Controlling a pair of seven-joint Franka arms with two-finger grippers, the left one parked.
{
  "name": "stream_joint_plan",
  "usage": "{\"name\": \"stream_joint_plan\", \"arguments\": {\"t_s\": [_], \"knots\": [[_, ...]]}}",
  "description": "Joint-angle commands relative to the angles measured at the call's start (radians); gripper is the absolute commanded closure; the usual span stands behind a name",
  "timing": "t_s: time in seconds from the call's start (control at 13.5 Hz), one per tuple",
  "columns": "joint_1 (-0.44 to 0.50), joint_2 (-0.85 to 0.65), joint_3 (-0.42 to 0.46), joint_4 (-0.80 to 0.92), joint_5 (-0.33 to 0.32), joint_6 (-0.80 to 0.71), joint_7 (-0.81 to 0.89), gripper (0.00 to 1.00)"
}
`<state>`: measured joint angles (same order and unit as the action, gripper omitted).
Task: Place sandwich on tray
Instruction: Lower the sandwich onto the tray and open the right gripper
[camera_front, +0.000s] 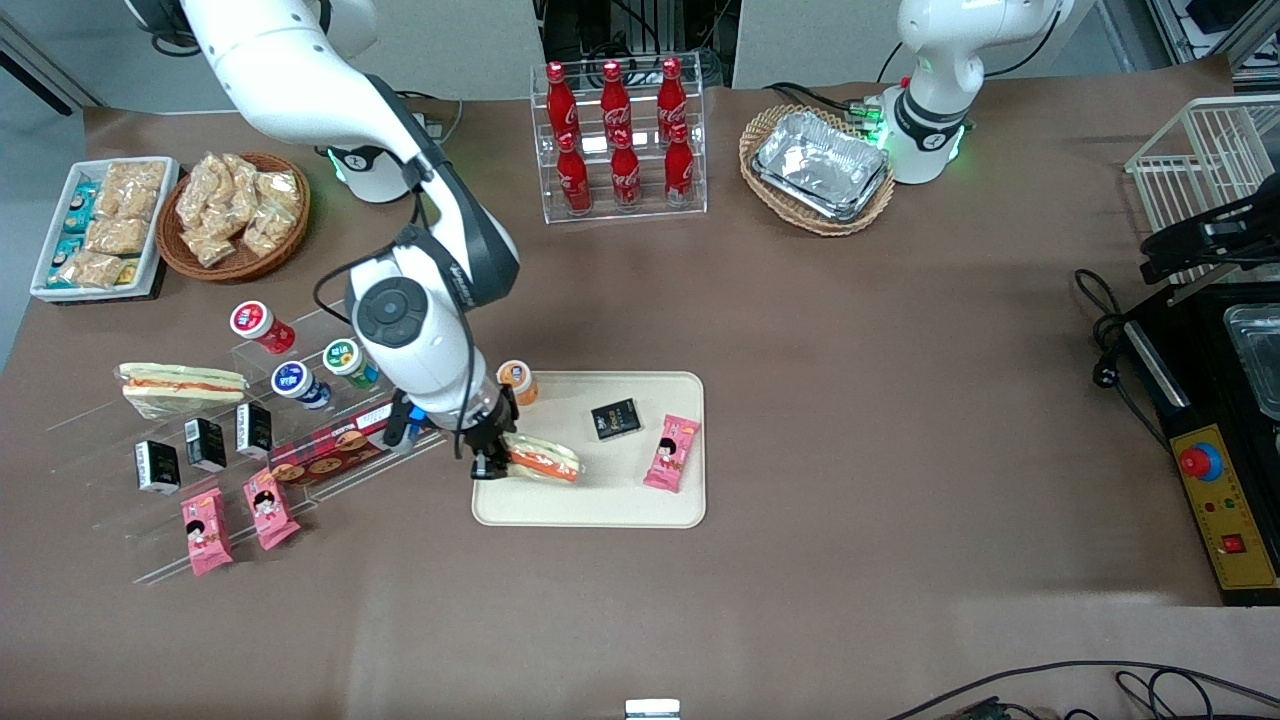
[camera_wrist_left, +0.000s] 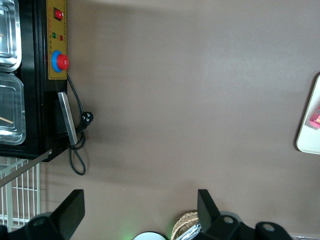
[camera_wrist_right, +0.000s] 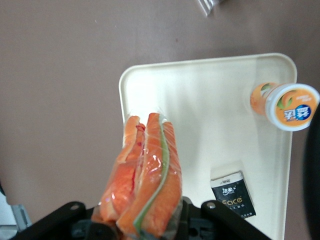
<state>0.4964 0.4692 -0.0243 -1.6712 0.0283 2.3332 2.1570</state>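
The clear-wrapped sandwich (camera_front: 545, 462) (camera_wrist_right: 145, 180), with its orange and green filling stripe, sits between the fingers of my right gripper (camera_front: 492, 463) (camera_wrist_right: 142, 225), which is shut on it. Gripper and sandwich hang over the cream-beige tray (camera_front: 600, 505) (camera_wrist_right: 210, 125), above the tray's end nearest the working arm. Whether the sandwich touches the tray floor I cannot tell.
On the tray lie a black packet (camera_front: 614, 418) (camera_wrist_right: 232, 195) and a pink snack packet (camera_front: 671, 452); an orange-lidded cup (camera_front: 517, 381) (camera_wrist_right: 285, 106) stands at its corner. A clear stepped rack (camera_front: 330, 440) with a similar sandwich (camera_front: 180, 388), cups, black boxes and pink packets stands toward the working arm's end.
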Motion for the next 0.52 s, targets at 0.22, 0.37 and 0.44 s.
{"name": "stream_joint_plan", "arguments": {"t_s": [0.22, 0.37, 0.44], "knots": [[0.042, 0.112, -0.011, 0.022, -0.054, 0.117, 0.034, 1.0], [0.042, 0.132, -0.011, 0.022, -0.054, 0.146, 0.034, 1.0], [0.044, 0.143, -0.011, 0.021, -0.054, 0.155, 0.034, 1.0]]}}
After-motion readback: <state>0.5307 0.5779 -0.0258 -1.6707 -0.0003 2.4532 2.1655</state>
